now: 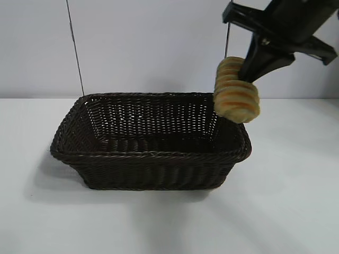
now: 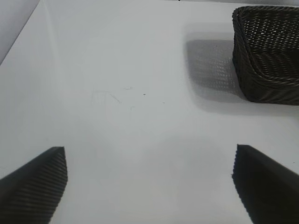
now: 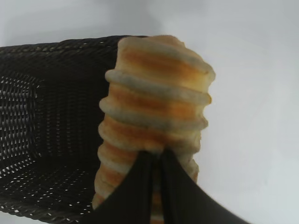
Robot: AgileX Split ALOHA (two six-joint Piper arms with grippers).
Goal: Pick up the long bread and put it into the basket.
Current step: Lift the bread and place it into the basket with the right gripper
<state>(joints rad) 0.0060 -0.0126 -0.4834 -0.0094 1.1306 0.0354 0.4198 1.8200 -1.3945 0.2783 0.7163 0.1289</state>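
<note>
Right gripper (image 1: 249,74): clamped on the long bread (image 1: 237,90), held above the wicker basket's (image 1: 151,154) right rim.
Left gripper (image 2: 149,184): parked, jaws apart.
Advice: bread should be carried inward before release.

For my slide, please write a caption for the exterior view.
Right pincer holds the long bread above the basket's right rim.

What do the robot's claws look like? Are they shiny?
Not shiny. The right gripper is matte black, with flat, angular parts and fingers that taper to narrow tips. The left gripper has two dark wedge-shaped fingers with a fine ribbed texture. No markings or cables show on them.
</note>
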